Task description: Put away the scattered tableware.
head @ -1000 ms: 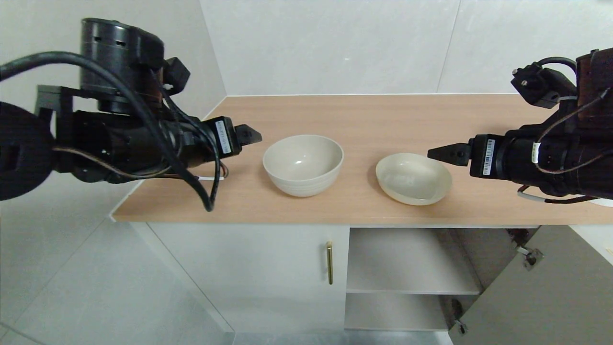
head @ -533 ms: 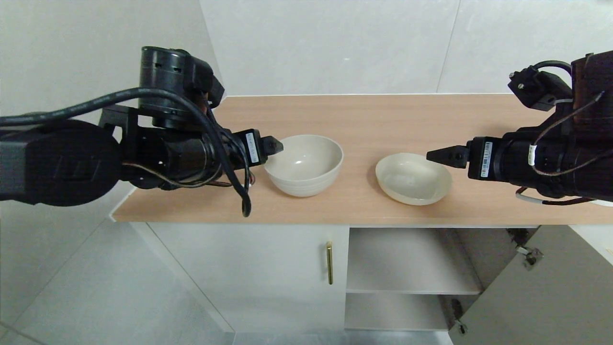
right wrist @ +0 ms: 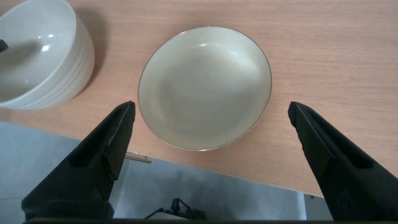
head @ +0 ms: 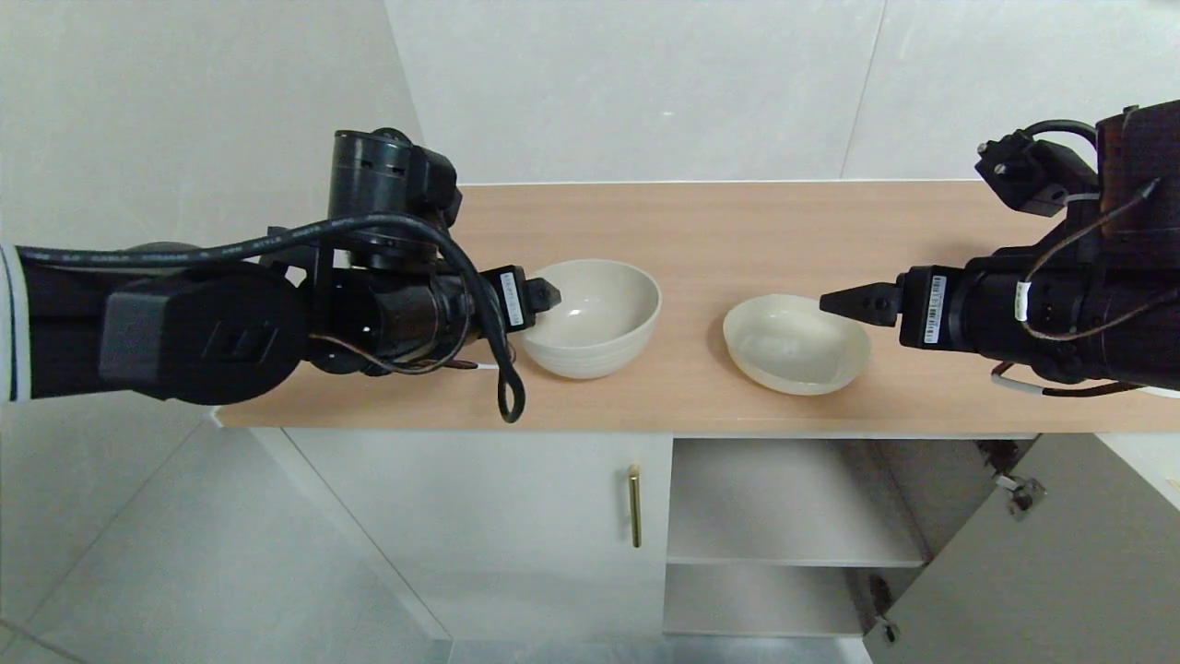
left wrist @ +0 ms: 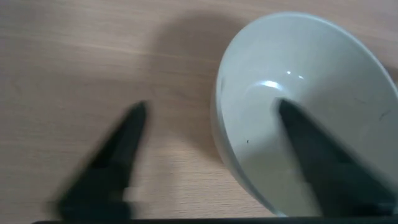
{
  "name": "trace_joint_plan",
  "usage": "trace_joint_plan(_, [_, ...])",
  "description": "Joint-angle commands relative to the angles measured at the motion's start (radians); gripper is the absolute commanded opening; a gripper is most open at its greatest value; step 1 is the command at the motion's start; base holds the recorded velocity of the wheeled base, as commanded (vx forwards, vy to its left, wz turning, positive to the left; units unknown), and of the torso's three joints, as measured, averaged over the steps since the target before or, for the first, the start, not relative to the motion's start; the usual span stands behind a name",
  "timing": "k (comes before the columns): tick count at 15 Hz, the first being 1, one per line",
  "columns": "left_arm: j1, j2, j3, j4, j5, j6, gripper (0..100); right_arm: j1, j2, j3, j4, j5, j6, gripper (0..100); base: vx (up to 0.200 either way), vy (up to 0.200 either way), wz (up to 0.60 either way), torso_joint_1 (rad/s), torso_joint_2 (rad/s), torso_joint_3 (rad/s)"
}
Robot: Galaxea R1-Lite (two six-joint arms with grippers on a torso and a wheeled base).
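Observation:
A deep cream bowl [head: 590, 314] stands on the wooden counter [head: 737, 231], left of a shallow cream dish [head: 793, 346]. My left gripper [head: 548, 297] is at the bowl's left rim. In the left wrist view it [left wrist: 211, 107] is open and straddles the rim of the bowl [left wrist: 323, 62], one finger inside and one outside. My right gripper [head: 834, 302] hovers over the dish's right edge. In the right wrist view it [right wrist: 209, 109] is open wide above the dish [right wrist: 205, 87], holding nothing, with the deep bowl [right wrist: 37, 56] off to one side.
Under the counter a cabinet stands with its right side open, showing bare shelves [head: 784, 516], and its door [head: 1014, 572] swung out at the right. The left door is shut, with a gold handle [head: 634, 505]. White walls meet behind the counter.
My left arm has swung right, bringing its gripper from left of the deep bowl onto the bowl's rim. The right arm has barely moved.

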Motion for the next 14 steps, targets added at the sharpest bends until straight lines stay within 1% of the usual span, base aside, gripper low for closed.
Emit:
trace_joint_plan(1, [-0.003,0.002,0.0,-0.001,-0.001,0.001,0,0.002,-0.001,0.0,-0.001,0.001,0.0,100,0.0,0.0,0.0,0.0,0.0,0.0])
trace_joint_plan(4, [-0.004,0.0,0.0,-0.003,0.001,-0.006,0,0.002,-0.001,0.0,0.0,0.001,0.0,100,0.0,0.0,0.0,0.0,0.0,0.0])
trace_joint_plan(5, [-0.004,-0.015,0.0,-0.004,0.001,-0.018,0,0.002,-0.003,0.0,0.0,0.001,0.0,100,0.0,0.0,0.0,0.0,0.0,0.0])
trace_joint_plan(6, [-0.004,-0.038,0.003,-0.004,-0.001,-0.041,0,0.002,-0.001,0.0,0.0,0.001,0.0,100,0.0,0.0,0.0,0.0,0.0,0.0])
trace_joint_plan(7, [-0.004,-0.058,0.012,-0.003,-0.007,-0.053,0,0.0,-0.001,0.0,0.0,0.001,0.0,100,0.0,0.0,0.0,0.0,0.0,0.0])
trace_joint_plan(8, [-0.004,-0.089,0.04,-0.006,-0.024,-0.052,0,0.002,-0.001,0.0,0.0,0.001,0.0,100,0.0,0.0,0.0,0.0,0.0,0.0])
trace_joint_plan(11, [-0.004,-0.145,0.081,-0.006,-0.109,-0.05,0,-0.001,0.05,-0.007,0.005,-0.021,0.0,100,0.0,0.0,0.0,0.0,0.0,0.0])
trace_joint_plan(12, [-0.004,-0.152,0.086,-0.006,-0.117,-0.05,0,-0.001,0.06,-0.007,0.005,-0.033,0.0,100,0.0,0.0,0.0,0.0,0.0,0.0])
trace_joint_plan(13, [-0.004,-0.167,0.095,-0.008,-0.132,-0.05,0,-0.001,0.096,-0.012,0.003,-0.085,0.0,100,0.0,0.0,0.0,0.0,0.0,0.0])
trace_joint_plan(14, [-0.004,-0.184,0.115,-0.029,-0.151,-0.049,0,-0.001,0.135,-0.032,0.002,-0.144,0.0,100,0.0,0.0,0.0,0.0,0.0,0.0])
